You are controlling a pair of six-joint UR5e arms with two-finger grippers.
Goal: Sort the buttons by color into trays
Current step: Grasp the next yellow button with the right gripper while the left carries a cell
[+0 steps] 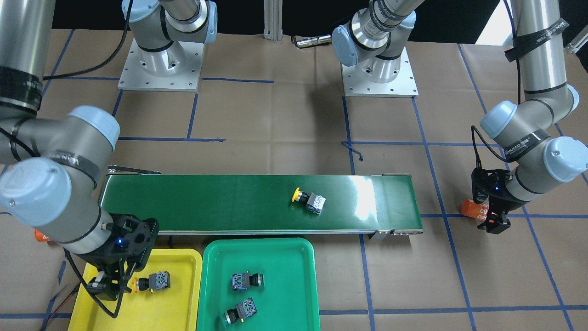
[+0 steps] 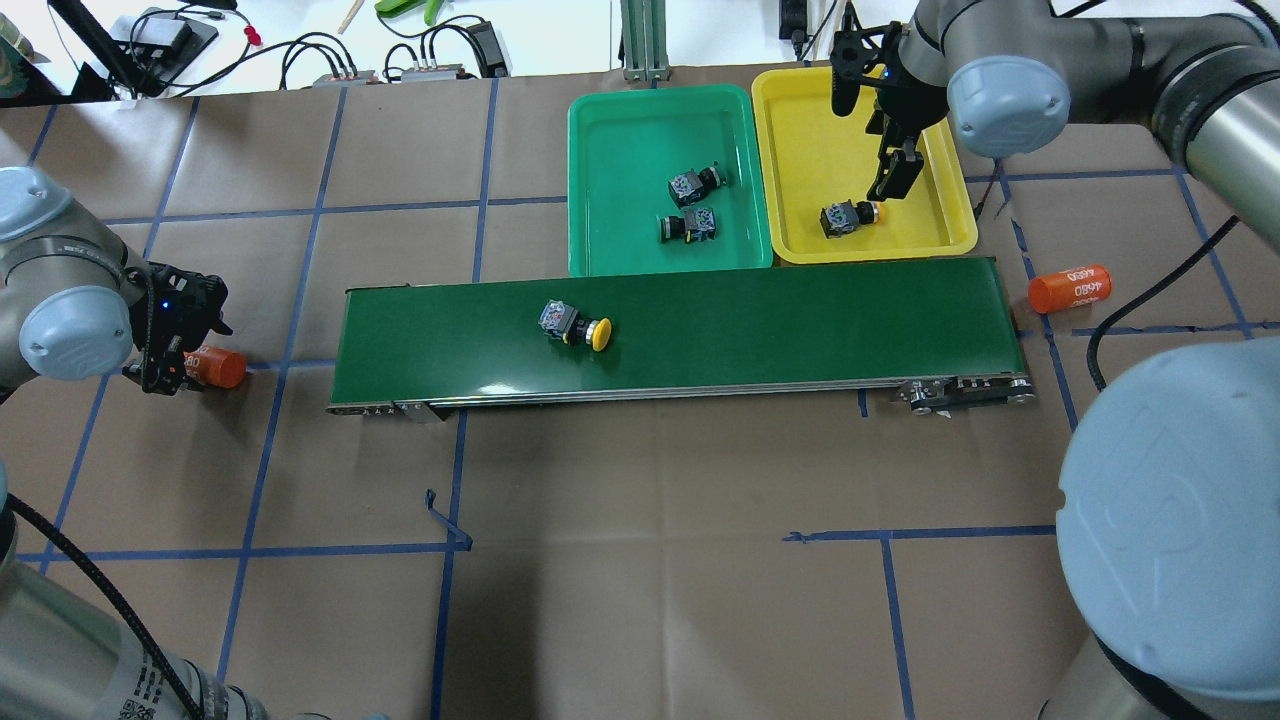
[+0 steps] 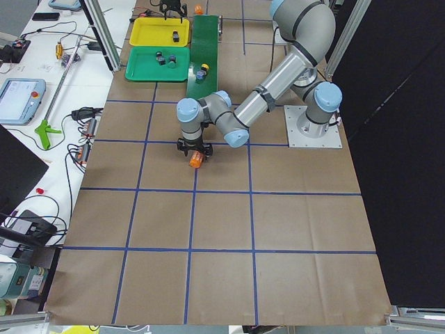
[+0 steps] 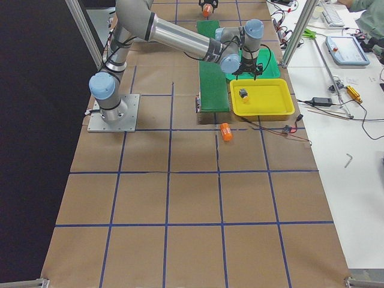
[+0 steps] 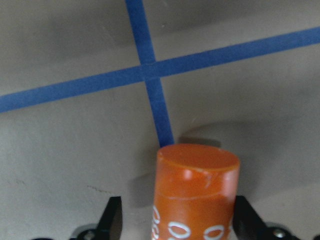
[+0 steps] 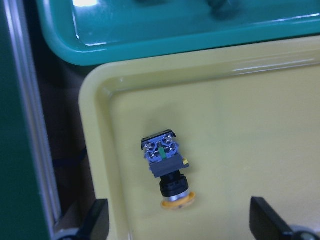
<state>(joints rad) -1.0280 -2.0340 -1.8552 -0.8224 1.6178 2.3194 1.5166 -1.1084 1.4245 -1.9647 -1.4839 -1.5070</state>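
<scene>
One yellow button (image 2: 577,326) lies on its side on the conveyor belt (image 2: 780,320). The other yellow button (image 2: 848,216) lies in the yellow tray (image 2: 810,130). Two green buttons (image 2: 695,183) (image 2: 688,225) lie in the green tray (image 2: 620,150). My right gripper (image 2: 893,185) hangs over the yellow tray just beside the button there. In the right wrist view it (image 6: 182,225) is open, and the button (image 6: 166,170) lies free below it. My left gripper (image 2: 160,380) is at the belt's far end, open, straddling an orange cylinder (image 5: 195,195).
A second orange cylinder (image 2: 1070,288) lies on the table paper by the belt's right end. The two trays sit side by side against the belt's far edge. Blue tape lines cross the brown paper.
</scene>
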